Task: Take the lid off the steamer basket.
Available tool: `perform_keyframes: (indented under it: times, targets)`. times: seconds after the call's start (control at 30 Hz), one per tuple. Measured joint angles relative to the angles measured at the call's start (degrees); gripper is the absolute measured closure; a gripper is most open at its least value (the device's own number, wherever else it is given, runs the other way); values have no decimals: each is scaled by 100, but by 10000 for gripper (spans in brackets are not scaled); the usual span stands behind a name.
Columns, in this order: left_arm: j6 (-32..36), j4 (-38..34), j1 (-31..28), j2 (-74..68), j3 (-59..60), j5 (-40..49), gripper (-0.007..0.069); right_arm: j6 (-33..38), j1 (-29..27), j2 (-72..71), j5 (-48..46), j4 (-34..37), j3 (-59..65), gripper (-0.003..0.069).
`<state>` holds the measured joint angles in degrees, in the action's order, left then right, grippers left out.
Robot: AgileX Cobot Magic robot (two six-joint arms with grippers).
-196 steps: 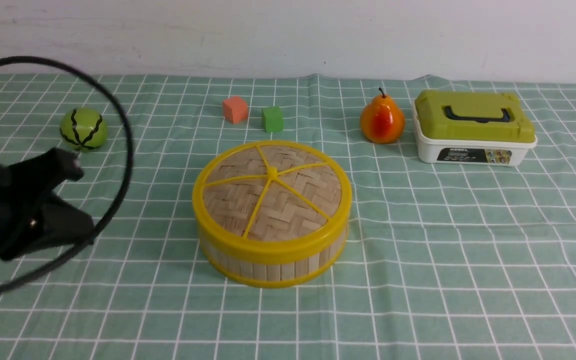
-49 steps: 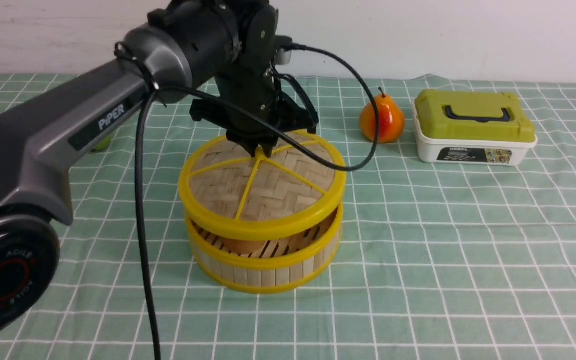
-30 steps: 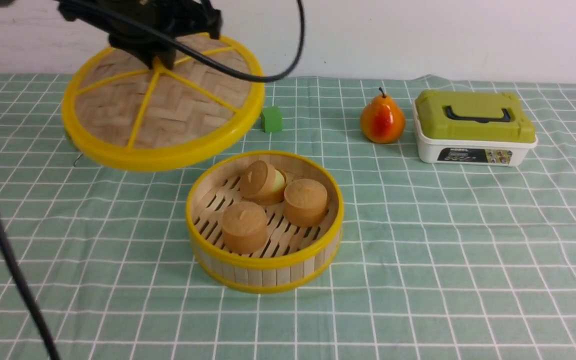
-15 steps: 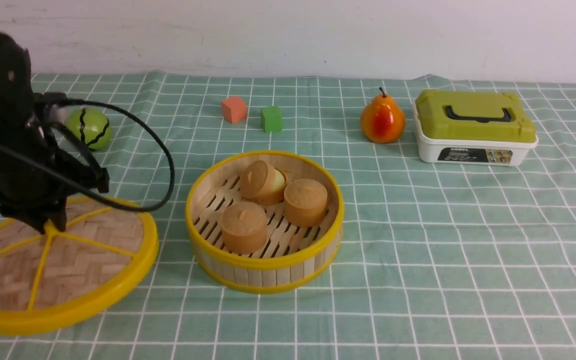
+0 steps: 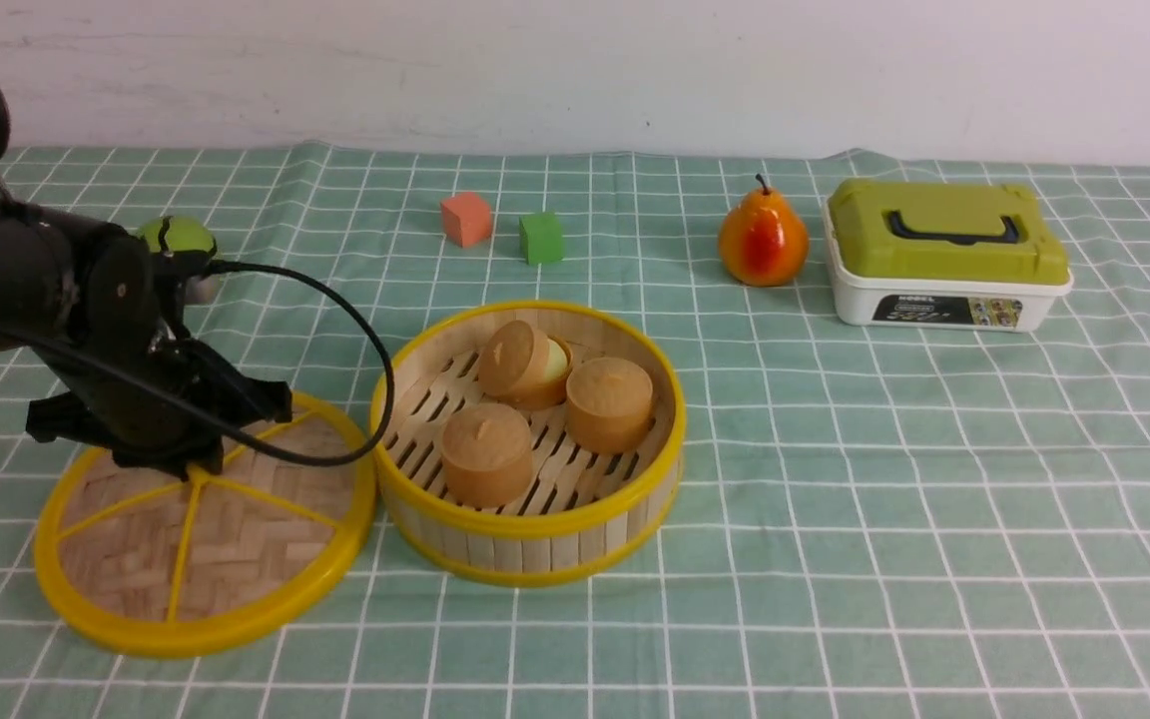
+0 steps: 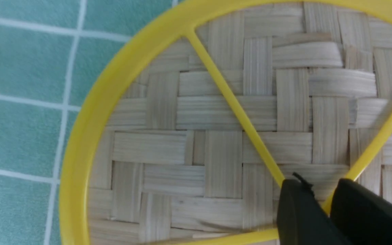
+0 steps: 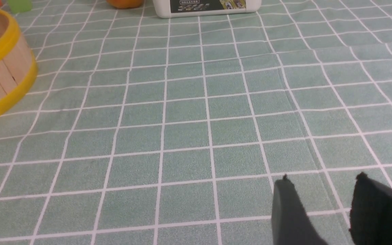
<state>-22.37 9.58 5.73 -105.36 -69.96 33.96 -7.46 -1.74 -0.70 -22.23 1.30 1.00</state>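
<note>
The lid (image 5: 206, 529), a woven tan disc with a yellow rim and spokes, lies on the cloth left of the steamer basket (image 5: 535, 544); its right edge is against the basket's wall. My left gripper (image 5: 186, 467) stands over the lid's centre, shut on the yellow knob; the left wrist view shows the jaws (image 6: 322, 185) pinching it over the weave (image 6: 216, 136). The basket is uncovered and holds three brown round cakes (image 5: 610, 399). My right gripper (image 7: 322, 180) is open and empty above bare cloth, right of the basket (image 7: 2, 68); it is out of the front view.
A green striped ball (image 5: 176, 235) sits half hidden behind my left arm. An orange cube (image 5: 466, 218) and a green cube (image 5: 542, 238) lie at the back. A pear (image 5: 763, 243) and a white box with an olive-green lid (image 5: 944, 255) stand at the back right.
My left gripper lifted the lid off the basket, swung it left and down to the cloth. In the last half second the lid shifted right, up to the basket.
</note>
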Motion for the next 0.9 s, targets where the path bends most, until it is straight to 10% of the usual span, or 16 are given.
perform_keyframes:
  times: [0.57,0.9]
  targets:
    - [-278,-461,0,540,-568,992,279,0,0,0,0,0,0,418]
    - [-114,-549,0,1792,-1589,2421,528,0,0,0,0,0,0,418]
